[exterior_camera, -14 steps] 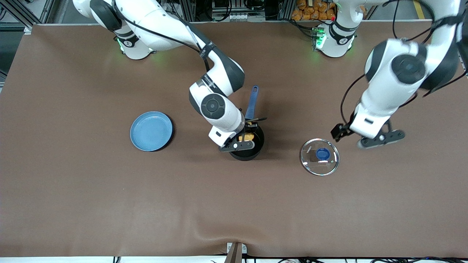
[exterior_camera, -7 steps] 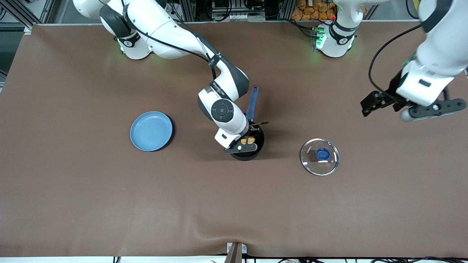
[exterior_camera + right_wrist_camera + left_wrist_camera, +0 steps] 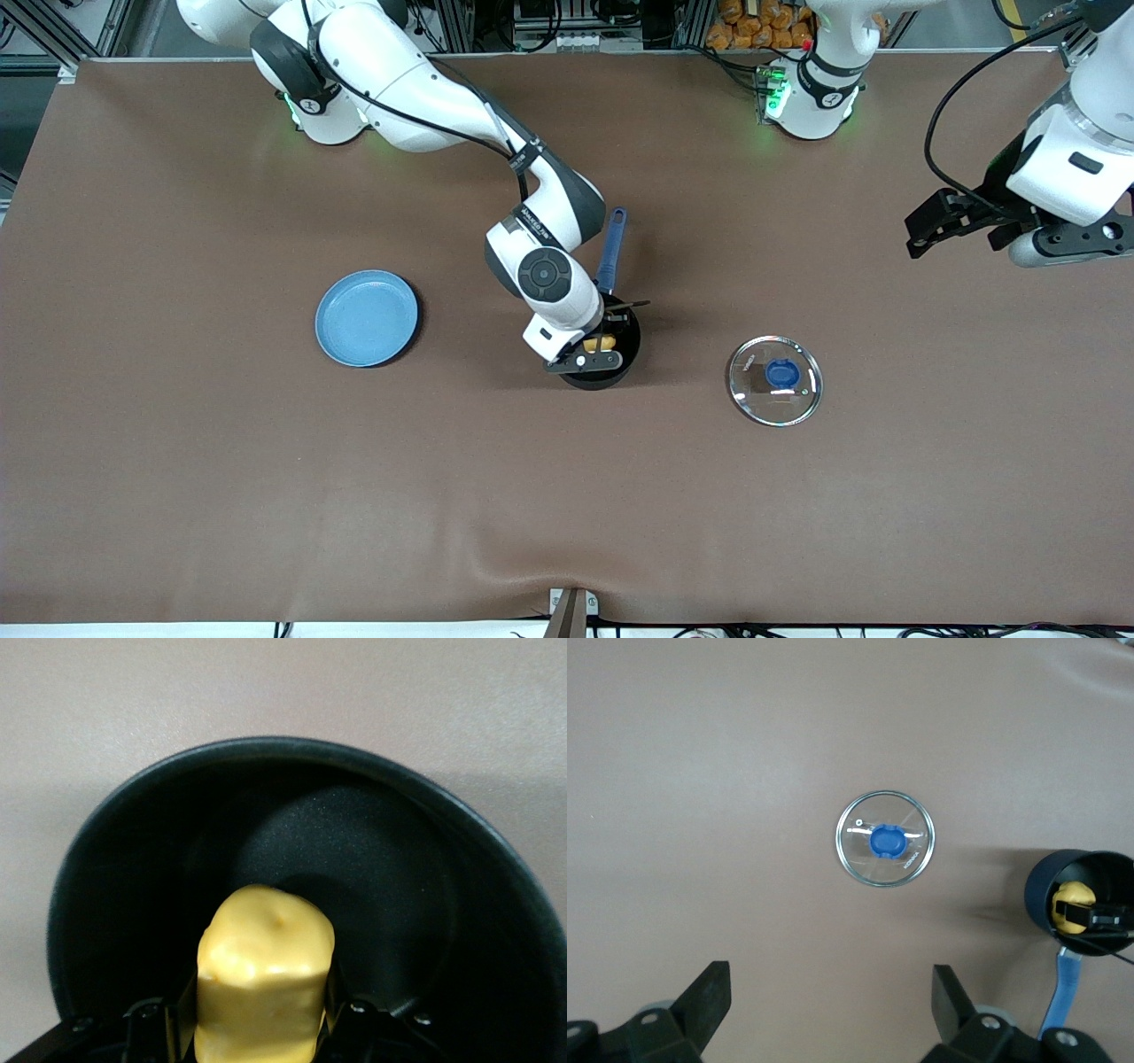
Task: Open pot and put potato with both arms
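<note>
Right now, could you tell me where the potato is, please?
The potato is held in the right end effector, inside the open pot, mid-table between the plate and the lid.

White arms [image 3: 416, 71] — black joints, black cables, green-lit bases.

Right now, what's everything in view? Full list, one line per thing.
pot: 1, black with blue handle, mid-table, lid off
potato: 1, yellow, held over the pot's inside
lid: 1, clear glass with blue knob, flat on the table beside the pot, toward the left arm's end
plate: 1, light blue, beside the pot, toward the right arm's end
table: 1, brown
right gripper: 1, black, shut on the potato, over the pot
left gripper: 1, black, open, holding nothing, above the table's left-arm end
</note>
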